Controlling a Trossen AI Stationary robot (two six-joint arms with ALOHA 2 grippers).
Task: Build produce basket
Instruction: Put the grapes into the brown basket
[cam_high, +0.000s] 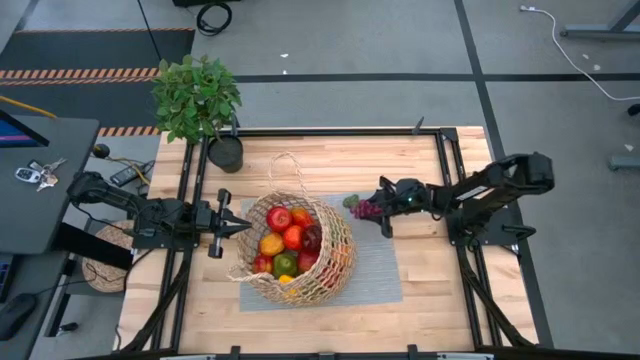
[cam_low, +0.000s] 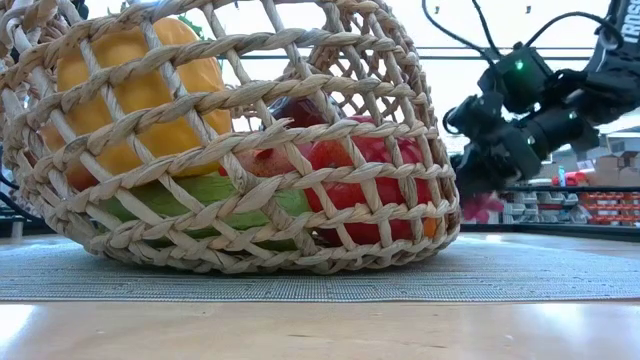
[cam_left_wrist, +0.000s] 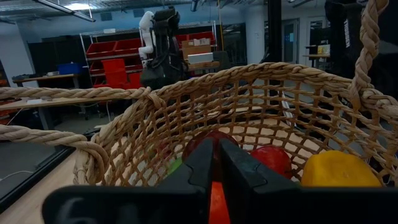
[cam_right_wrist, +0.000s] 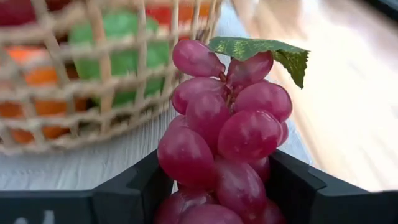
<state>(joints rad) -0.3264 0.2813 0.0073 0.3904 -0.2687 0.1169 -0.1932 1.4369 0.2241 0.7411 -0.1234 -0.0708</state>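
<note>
1. The basket (cam_high: 298, 250) stands on a grey mat (cam_high: 375, 270) near the middle of the wooden table (cam_high: 440, 300). It leans, with its opening turned toward 9 o'clock in the high view.
2. The produce (cam_high: 288, 240) lies inside the basket: red, yellow, orange and green pieces, close together.
3. The left gripper (cam_high: 240, 227) is at 9 o'clock of the basket, just at its rim. Its fingers are pressed together and hold nothing.
4. The right gripper (cam_right_wrist: 214, 186) is at 3 o'clock of the basket, near its wall but not touching. It is clenched on a bunch of purple grapes (cam_right_wrist: 224, 134) with a green leaf (cam_right_wrist: 261, 51).
5. At 6 o'clock of the basket, the mat and the table are bare up to the table edge.
6. A potted plant (cam_high: 198, 98) stands at the table's far left corner, at 11 o'clock of the basket and well apart.
</note>
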